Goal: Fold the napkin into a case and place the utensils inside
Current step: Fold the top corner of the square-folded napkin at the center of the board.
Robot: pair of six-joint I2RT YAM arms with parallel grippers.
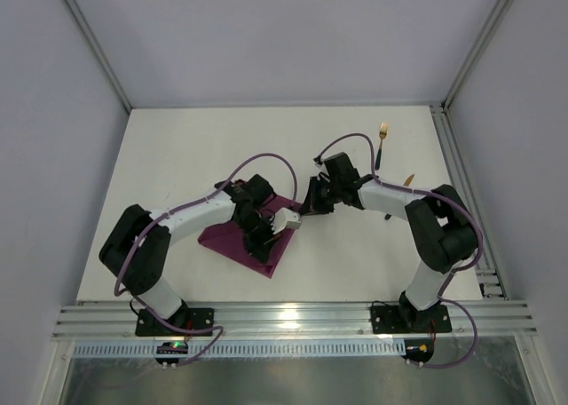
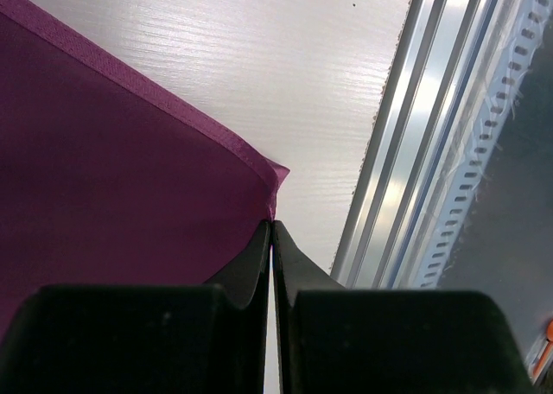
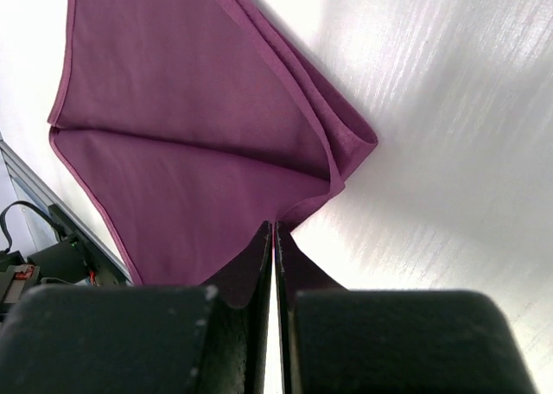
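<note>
The magenta-purple napkin (image 1: 229,242) lies folded on the white table between the two arms. My left gripper (image 1: 265,248) reaches over it toward the near edge. In the left wrist view this gripper (image 2: 273,226) is shut on the napkin (image 2: 112,152) right at its pointed corner. My right gripper (image 1: 300,212) comes in from the right. It (image 3: 274,226) is shut on a lifted edge of the napkin (image 3: 190,135), whose layers fan out beyond it. The gold fork (image 1: 382,132) lies at the back right. The knife (image 1: 408,180) shows its gold tip behind the right arm and its dark handle end in front of it.
Aluminium rails (image 1: 293,319) run along the table's near edge, close to the napkin corner in the left wrist view (image 2: 406,152). Another rail (image 1: 461,192) borders the right side. Grey walls enclose the table.
</note>
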